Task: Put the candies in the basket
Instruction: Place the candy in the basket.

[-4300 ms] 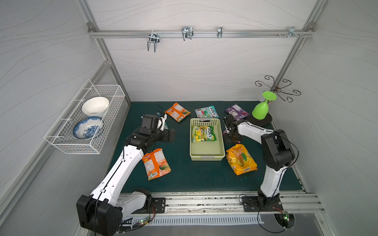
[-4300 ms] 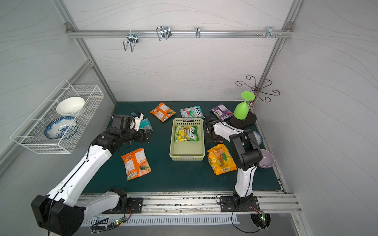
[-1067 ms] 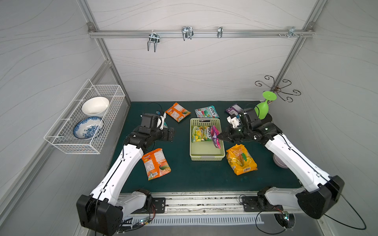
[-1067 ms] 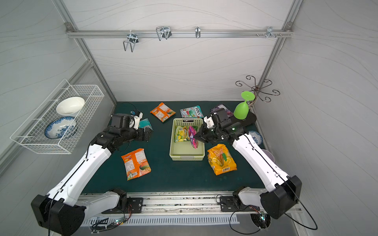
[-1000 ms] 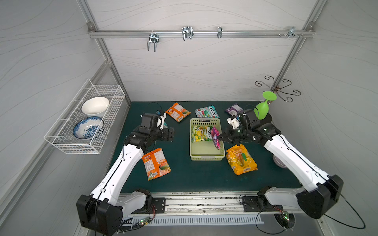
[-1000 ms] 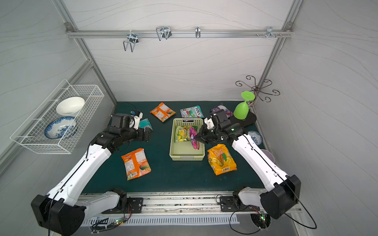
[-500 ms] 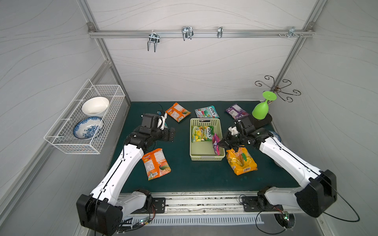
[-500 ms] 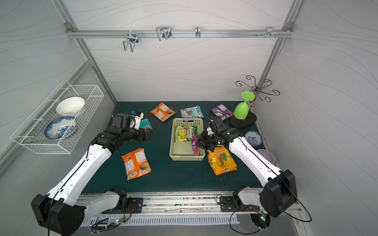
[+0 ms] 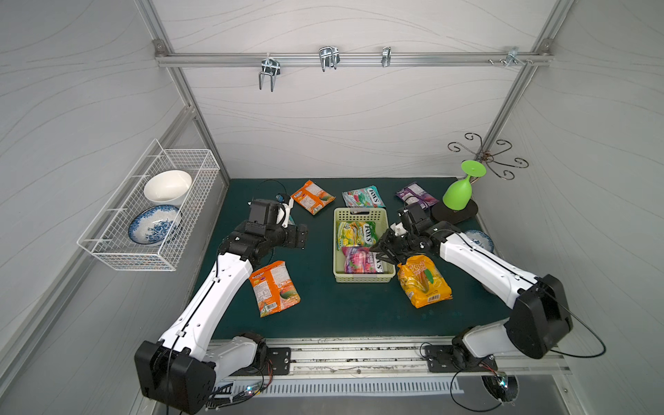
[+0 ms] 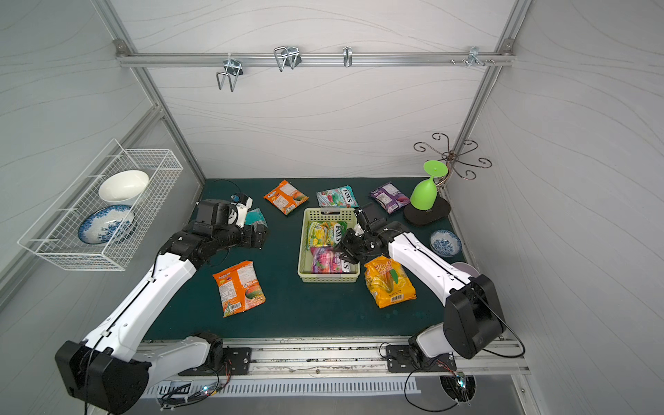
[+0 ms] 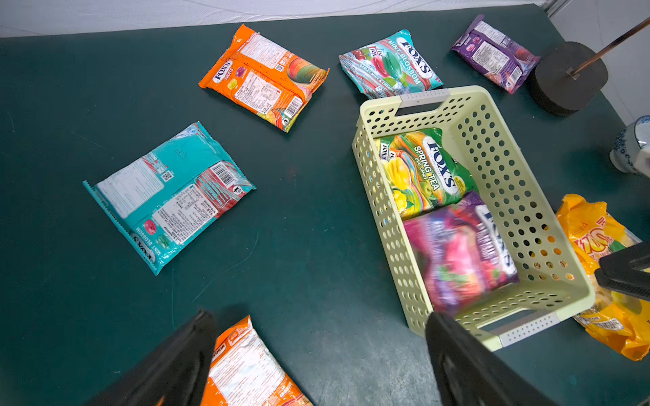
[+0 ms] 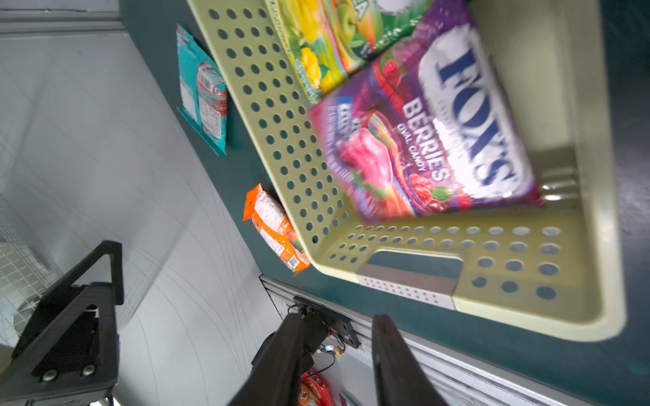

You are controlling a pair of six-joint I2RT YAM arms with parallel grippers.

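- We see the right gripper (image 9: 381, 251) above the near right corner of the basket (image 9: 363, 277). Its fingers (image 12: 281, 355) stand a narrow gap apart with nothing between them.
- Below it the berries packet (image 9: 359, 259) lies in the near half of the basket, blurred in both wrist views.
- The spring tea packet (image 9: 355, 233) lies in the far half, meeting the berries packet mid-basket.
- The left gripper (image 9: 300, 237) hovers over the mat left of the basket. Its fingers (image 11: 176, 358) are spread wide and hold nothing.
- On the mat beyond the basket we count an orange packet (image 9: 312, 197), a mint packet (image 9: 363, 197) and a purple packet (image 9: 416, 194).
- A teal packet (image 11: 169, 197) lies left of the basket by the left gripper, and a second orange packet (image 9: 275, 287) lies nearer, beside the left arm.
- The yellow bag (image 9: 424, 284) lies just right of the basket's near end.
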